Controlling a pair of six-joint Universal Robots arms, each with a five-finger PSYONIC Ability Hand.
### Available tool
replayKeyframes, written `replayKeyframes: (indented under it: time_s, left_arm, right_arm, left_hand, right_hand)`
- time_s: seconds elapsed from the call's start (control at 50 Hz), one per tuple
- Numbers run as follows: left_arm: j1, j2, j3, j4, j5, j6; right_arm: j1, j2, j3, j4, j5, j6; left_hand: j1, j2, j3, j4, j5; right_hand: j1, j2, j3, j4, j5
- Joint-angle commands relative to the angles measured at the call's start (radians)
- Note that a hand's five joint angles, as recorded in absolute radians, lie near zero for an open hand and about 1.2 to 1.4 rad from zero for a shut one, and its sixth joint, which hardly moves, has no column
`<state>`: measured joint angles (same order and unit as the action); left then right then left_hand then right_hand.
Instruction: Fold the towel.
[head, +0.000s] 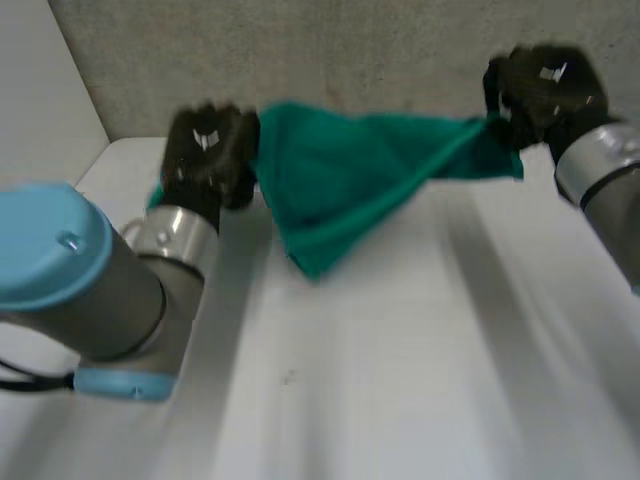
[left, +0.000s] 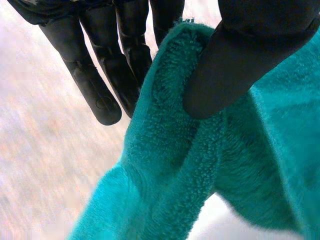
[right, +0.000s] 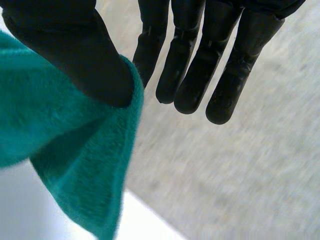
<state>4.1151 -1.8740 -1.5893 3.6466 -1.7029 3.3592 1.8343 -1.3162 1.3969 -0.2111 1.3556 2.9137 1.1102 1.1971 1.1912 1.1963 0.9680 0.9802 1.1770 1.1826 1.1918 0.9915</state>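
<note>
In the head view we saw the green towel (head: 340, 185) lifted off the white table (head: 420, 360) and stretched between the two hands. The left hand (head: 210, 155) was at about 9 o'clock of the cloth and the right hand (head: 540, 90) at about 2 o'clock. The slack sagged to a point toward 6 o'clock, close over the table.

In the left wrist view, the thumb (left: 235, 75) pressed a bunched edge of the towel (left: 190, 165) toward the straight fingers (left: 95, 90), so this hand had the cloth pinched, not wrapped.

In the right wrist view, the thumb of the right hand (right: 200, 65) clamped a corner of the towel (right: 65, 150) beside the nearest finger, while the others stood straight and free.

We judged the step in hand to be carrying the held edge, with the fold not yet laid. The next move would call for both hands to travel together, level and taut, lower the cloth flat onto the table, and only then let go.
</note>
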Motion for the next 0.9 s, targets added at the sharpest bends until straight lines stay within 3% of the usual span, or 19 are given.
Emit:
replayKeyframes:
  time_s: [0.02,0.22,0.3,0.32,0.34,0.36,0.38,0.48,0.6,0.68,0.82,0.9]
  left_arm:
    - [-0.006,-0.042,-0.115,-0.054,-0.004,0.002]
    - [-0.032,-0.04,-0.135,-0.14,-0.001,-0.012]
    - [-0.058,-0.037,-0.135,-0.143,-0.001,-0.012]
    - [-0.071,-0.037,-0.135,-0.143,-0.001,-0.014]
    - [-0.078,-0.037,-0.133,-0.143,-0.001,-0.014]
    - [-0.084,-0.037,-0.133,-0.143,-0.001,-0.014]
    - [-0.088,-0.037,-0.132,-0.143,-0.003,-0.014]
    - [-0.104,-0.025,-0.117,-0.143,-0.009,-0.014]
    - [-0.107,0.036,-0.084,-0.145,-0.008,-0.009]
    - [-0.107,0.096,-0.052,-0.164,-0.006,-0.007]
    - [-0.108,0.139,0.035,-0.259,-0.008,-0.011]
    - [-0.108,0.141,0.068,-0.281,-0.008,-0.011]
  right_arm:
    - [-0.001,0.069,0.076,0.085,0.01,-0.116]
    - [-0.038,0.121,0.048,0.108,0.059,-0.223]
    - [-0.156,0.201,-0.05,0.101,0.137,-0.234]
    - [-0.187,0.245,-0.09,0.128,0.172,-0.244]
    - [-0.197,0.267,-0.108,0.15,0.192,-0.255]
    - [-0.199,0.297,-0.128,0.194,0.239,-0.284]
    - [-0.195,0.307,-0.131,0.212,0.259,-0.29]
    - [-0.133,0.282,-0.079,0.213,0.297,-0.26]
    - [-0.051,0.053,0.101,0.141,0.206,-0.206]
    - [0.035,-0.023,0.181,0.144,0.166,-0.199]
    - [0.177,-0.054,0.286,0.147,0.143,-0.128]
    - [0.256,-0.052,0.344,0.15,0.14,-0.016]
  left_hand:
    - [0.286,0.199,0.205,0.2,0.254]
    - [0.286,0.199,0.205,0.2,0.254]
    - [0.286,0.199,0.205,0.2,0.254]
    - [0.286,0.199,0.205,0.2,0.254]
    - [0.286,0.199,0.205,0.2,0.254]
    - [0.286,0.199,0.205,0.2,0.254]
    - [0.286,0.199,0.205,0.2,0.254]
    - [0.286,0.199,0.205,0.2,0.254]
    - [0.286,0.199,0.205,0.2,0.254]
    - [0.286,0.199,0.205,0.2,0.254]
    - [0.286,0.199,0.205,0.2,0.254]
    - [0.286,0.199,0.205,0.2,0.254]
  right_hand:
    - [0.416,0.219,0.214,0.204,0.23]
    - [0.416,0.219,0.214,0.204,0.23]
    - [0.416,0.219,0.214,0.204,0.23]
    - [0.321,0.124,0.119,0.11,0.135]
    - [-0.066,-0.263,-0.269,-0.278,-0.252]
    - [-0.75,-0.947,-0.953,-0.962,-0.936]
    - [-0.806,-1.003,-1.008,-1.017,-0.992]
    - [-0.806,-1.003,-1.008,-1.017,-0.992]
    - [-0.806,-1.003,-1.008,-1.017,-0.992]
    - [-0.806,-1.003,-1.008,-1.017,-0.992]
    - [-0.806,-1.003,-1.008,-1.017,-0.992]
    - [-0.649,-0.846,-0.851,-0.86,-0.835]
